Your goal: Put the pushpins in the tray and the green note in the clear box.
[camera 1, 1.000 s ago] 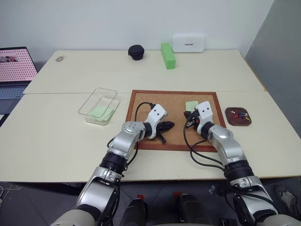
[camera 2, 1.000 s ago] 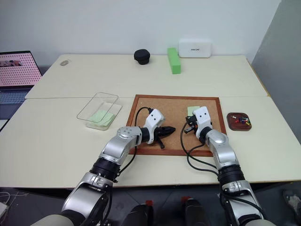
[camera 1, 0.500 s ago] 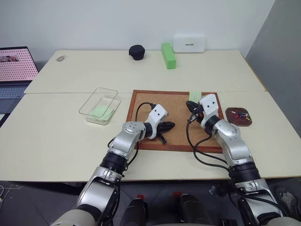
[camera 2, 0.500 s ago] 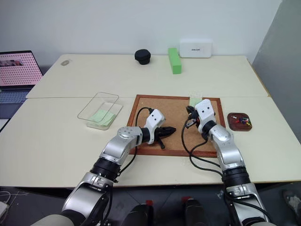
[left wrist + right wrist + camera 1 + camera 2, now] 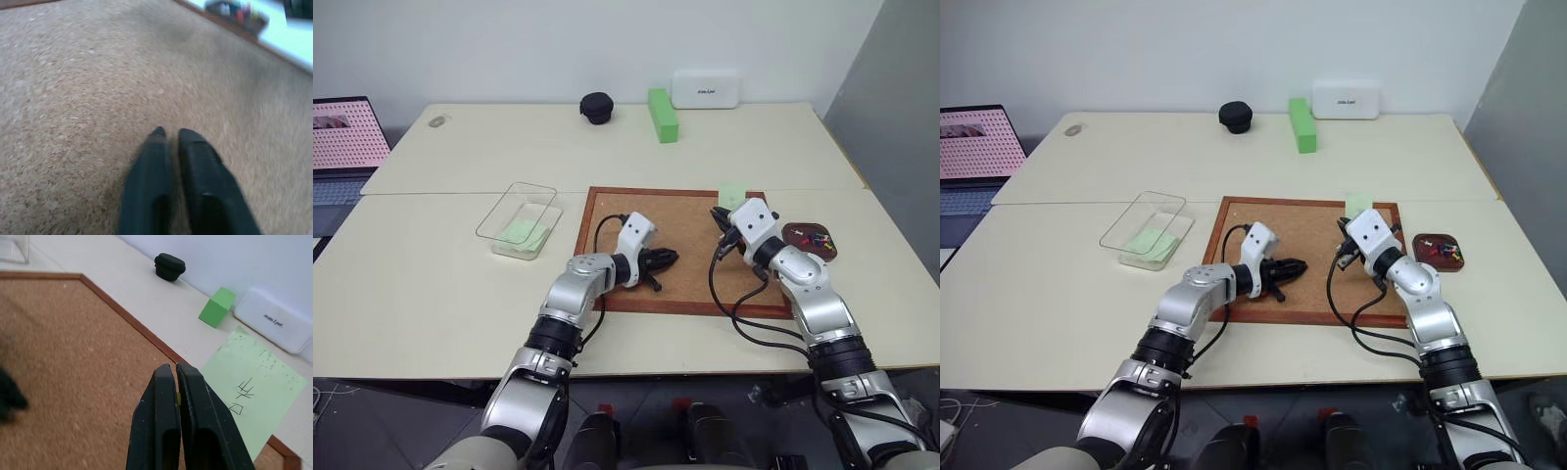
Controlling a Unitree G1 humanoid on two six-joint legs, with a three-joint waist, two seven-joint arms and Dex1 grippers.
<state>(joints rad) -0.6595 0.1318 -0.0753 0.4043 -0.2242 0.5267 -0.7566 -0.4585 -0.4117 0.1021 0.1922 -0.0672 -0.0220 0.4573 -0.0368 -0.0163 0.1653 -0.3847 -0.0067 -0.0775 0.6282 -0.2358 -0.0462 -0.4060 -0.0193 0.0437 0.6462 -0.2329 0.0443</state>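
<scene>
Two fingers of my right pincer (image 5: 173, 369) are pressing together, seemingly pinching a yellow pushpin with the green note (image 5: 254, 382) stuck on it above the cork board's (image 5: 675, 211) corner; I am aiming it flat toward the back of the table.

pale green note (image 5: 247, 389); maroon tray (image 5: 809, 242)

This looks like an office or a plain lab room. Pale cream counters (image 5: 450, 284) are pushed together against a bare white wall (image 5: 509, 49), with a grey partition (image 5: 901, 117) at the right. An open laptop (image 5: 342, 147) with a lit screen sits at the left edge. Desk goods lie about: a framed cork pinboard (image 5: 680, 245), a white rounded box (image 5: 706, 88), a bright green block (image 5: 662, 116) and a small black round case (image 5: 597, 108).
</scene>
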